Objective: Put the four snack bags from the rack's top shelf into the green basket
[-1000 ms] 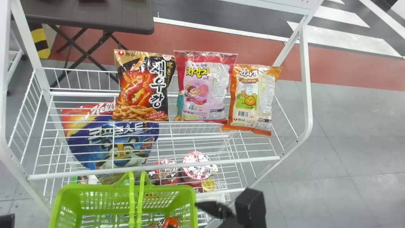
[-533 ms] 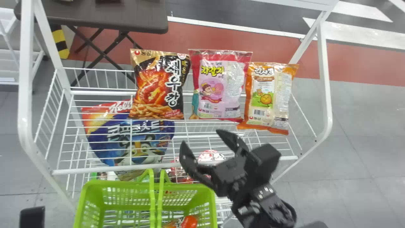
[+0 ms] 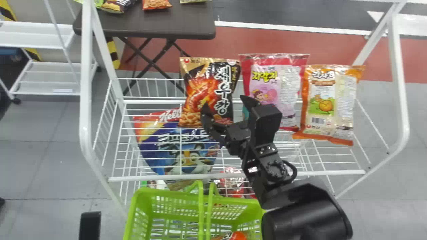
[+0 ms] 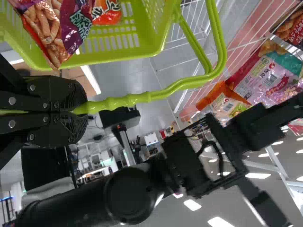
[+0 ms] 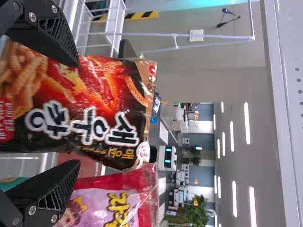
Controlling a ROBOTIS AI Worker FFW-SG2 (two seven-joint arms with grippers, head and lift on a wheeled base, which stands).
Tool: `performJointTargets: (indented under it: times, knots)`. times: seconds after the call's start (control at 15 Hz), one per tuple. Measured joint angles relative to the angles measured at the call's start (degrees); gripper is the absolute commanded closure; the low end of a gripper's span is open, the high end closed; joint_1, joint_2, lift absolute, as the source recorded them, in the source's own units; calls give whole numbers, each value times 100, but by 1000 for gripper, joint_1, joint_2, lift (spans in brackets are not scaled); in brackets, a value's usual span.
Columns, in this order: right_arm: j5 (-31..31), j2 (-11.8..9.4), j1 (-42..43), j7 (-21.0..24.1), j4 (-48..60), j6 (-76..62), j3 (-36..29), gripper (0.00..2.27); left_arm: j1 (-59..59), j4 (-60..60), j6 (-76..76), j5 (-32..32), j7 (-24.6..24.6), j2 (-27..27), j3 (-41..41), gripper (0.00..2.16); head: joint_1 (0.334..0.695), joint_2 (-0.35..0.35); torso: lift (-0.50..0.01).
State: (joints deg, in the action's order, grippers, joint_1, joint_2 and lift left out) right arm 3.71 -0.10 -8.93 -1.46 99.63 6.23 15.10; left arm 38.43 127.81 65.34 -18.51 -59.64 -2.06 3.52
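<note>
Reaching in from the bottom right of the head view, your right gripper [image 3: 225, 102] is before the rack's top shelf [image 3: 320, 172], empty, its fingers spread wide. In the right wrist view, the black-and-gold shrimp snack bag [image 5: 106, 99] lies just beyond the gap between them; whether they touch it, you cannot tell. That bag stands at the left of a row of three on the shelf, followed by a pink snack bag [image 3: 287, 86] and, at the right, an orange snack bag [image 3: 328, 103] with a round cartoon character. Below hangs a blue cereal bag [image 3: 186, 150] with a tiger, on a lower level. Your green basket [image 3: 176, 203] sits in front of the rack, with a red-orange snack bag [image 3: 235, 236] inside. Your left gripper [image 3: 90, 225] is at the bottom left, clenched on the basket's green handle [image 4: 142, 98].
</note>
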Motion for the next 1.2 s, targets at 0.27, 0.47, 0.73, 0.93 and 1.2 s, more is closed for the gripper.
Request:
performJointTargets:
  times: [0.27,0.47,0.73,0.93,1.2]
  knots:
    - [-95,10,789,-111,-643,413,4,515,-7,-31,1,-78,-15,-66,43,2145,695,-53,0]
    - [-132,10,1026,-461,-764,1145,30,1963,-11,-53,1,-113,-48,-75,69,2145,695,-38,0]
    - [-88,10,748,-653,-448,1279,119,2020,-11,-52,1,-126,-54,-69,77,2145,695,-12,0]
    - [-53,10,407,-702,117,1257,105,2020,-1,-27,1,-127,-48,-42,70,2145,695,-9,0]
    - [71,-96,-285,-840,1192,1349,-33,2020,6,4,1,-92,-7,-17,69,2145,695,-30,0]
